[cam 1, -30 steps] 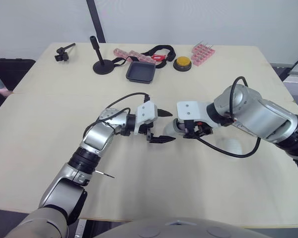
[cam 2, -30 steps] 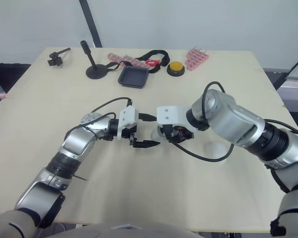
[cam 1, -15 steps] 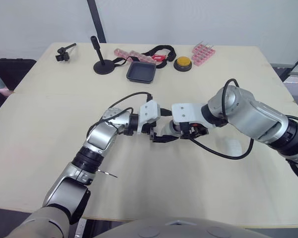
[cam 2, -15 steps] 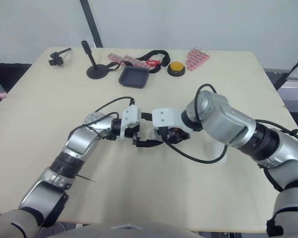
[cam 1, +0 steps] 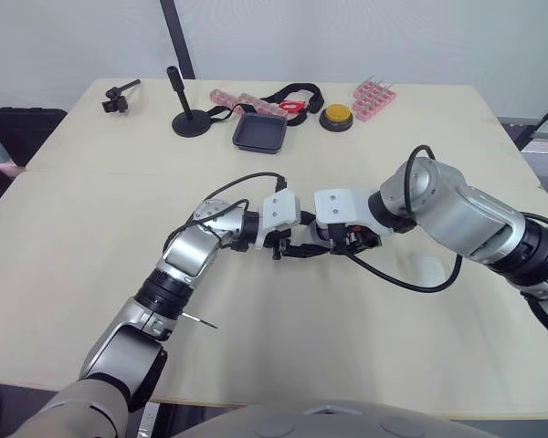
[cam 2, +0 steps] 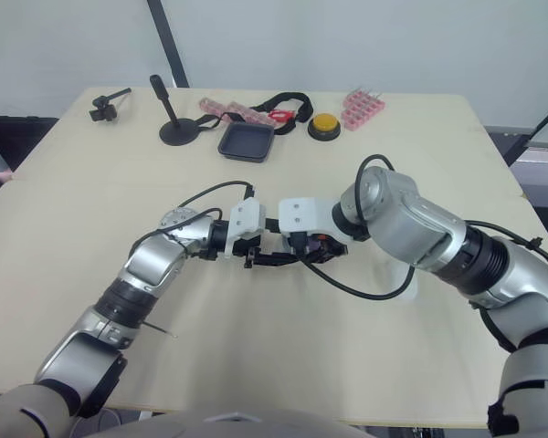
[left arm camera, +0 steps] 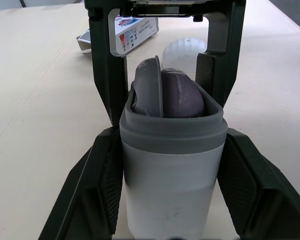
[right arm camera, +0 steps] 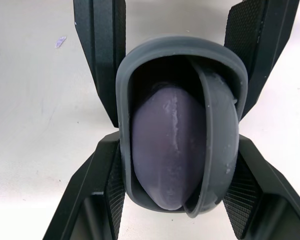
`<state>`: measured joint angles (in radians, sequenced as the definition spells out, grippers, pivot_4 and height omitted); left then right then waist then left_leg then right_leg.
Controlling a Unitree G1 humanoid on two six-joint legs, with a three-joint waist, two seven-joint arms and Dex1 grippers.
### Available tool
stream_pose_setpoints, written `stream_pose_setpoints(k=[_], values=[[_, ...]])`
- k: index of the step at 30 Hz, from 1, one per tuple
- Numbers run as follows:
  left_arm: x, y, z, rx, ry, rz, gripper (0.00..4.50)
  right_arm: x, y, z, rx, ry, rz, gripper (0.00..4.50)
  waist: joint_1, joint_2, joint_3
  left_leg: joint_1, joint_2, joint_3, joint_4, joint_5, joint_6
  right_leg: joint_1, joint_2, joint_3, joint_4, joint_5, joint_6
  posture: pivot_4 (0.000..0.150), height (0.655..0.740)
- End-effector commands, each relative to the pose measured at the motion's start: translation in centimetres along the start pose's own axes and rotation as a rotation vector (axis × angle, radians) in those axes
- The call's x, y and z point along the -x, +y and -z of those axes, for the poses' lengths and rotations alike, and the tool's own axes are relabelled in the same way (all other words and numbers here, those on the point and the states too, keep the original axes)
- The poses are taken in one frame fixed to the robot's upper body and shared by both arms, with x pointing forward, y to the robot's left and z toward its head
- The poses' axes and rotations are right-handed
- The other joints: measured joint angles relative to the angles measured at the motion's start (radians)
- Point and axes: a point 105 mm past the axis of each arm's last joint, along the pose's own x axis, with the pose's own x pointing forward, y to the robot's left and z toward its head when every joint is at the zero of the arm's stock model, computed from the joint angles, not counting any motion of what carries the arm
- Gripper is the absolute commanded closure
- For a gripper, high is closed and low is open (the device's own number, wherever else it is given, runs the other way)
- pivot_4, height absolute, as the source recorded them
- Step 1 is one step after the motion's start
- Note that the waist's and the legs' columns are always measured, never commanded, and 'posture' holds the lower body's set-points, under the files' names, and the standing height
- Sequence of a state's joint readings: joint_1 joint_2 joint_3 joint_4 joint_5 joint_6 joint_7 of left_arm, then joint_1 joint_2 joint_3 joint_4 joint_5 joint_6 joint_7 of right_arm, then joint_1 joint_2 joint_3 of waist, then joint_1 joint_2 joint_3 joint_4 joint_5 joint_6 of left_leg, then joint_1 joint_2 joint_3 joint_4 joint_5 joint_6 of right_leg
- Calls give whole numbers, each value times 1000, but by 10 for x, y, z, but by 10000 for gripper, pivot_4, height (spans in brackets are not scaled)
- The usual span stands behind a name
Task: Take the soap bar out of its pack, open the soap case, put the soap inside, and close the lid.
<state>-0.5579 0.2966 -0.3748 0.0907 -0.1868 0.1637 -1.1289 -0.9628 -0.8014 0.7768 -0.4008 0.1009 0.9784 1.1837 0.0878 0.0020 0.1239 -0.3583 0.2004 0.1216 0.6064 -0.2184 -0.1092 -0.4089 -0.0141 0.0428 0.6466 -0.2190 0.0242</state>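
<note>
Left arm reaches forward, elbow bent, forearm angled inward. Right arm comes across from the right, forearm turned toward the left one. The two meet nose to nose over the middle of the counter. Left claw is clamped on the white body of the soap case. Right claw has its fingers apart, straddling the case's grey mouth. Purple soap bar sits inside the case, between the right claw's fingers. Soap pack lies on the counter beyond the right claw
</note>
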Motion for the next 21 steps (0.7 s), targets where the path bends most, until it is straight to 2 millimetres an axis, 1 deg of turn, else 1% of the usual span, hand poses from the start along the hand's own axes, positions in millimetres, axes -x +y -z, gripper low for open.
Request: stream_pose_setpoints(k=[1,5,8,14,21], values=[[-2,0,-10,-53,-11,6,17819,10,-4,-12,55,-27,44,23551,0,0,0,0,0,0,0,0,0,0,0,0,0,0,0,1500,7400],[-2,2,-9,-60,-2,-3,17819,9,-3,-13,59,-30,38,23551,0,0,0,0,0,0,0,0,0,0,0,0,0,0,0,1500,7400],[-3,2,-9,-52,-6,-3,26014,8,-3,-14,60,-34,34,23551,0,0,0,0,0,0,0,0,0,0,0,0,0,0,0,1500,7400],[-3,1,-10,-54,-9,-3,26230,7,-2,-14,61,-36,32,23551,0,0,0,0,0,0,0,0,0,0,0,0,0,0,0,1500,7400],[-2,3,-5,-68,17,-16,26231,6,-4,-17,87,-69,58,23551,0,0,0,0,0,0,0,0,0,0,0,0,0,0,0,1500,7400]])
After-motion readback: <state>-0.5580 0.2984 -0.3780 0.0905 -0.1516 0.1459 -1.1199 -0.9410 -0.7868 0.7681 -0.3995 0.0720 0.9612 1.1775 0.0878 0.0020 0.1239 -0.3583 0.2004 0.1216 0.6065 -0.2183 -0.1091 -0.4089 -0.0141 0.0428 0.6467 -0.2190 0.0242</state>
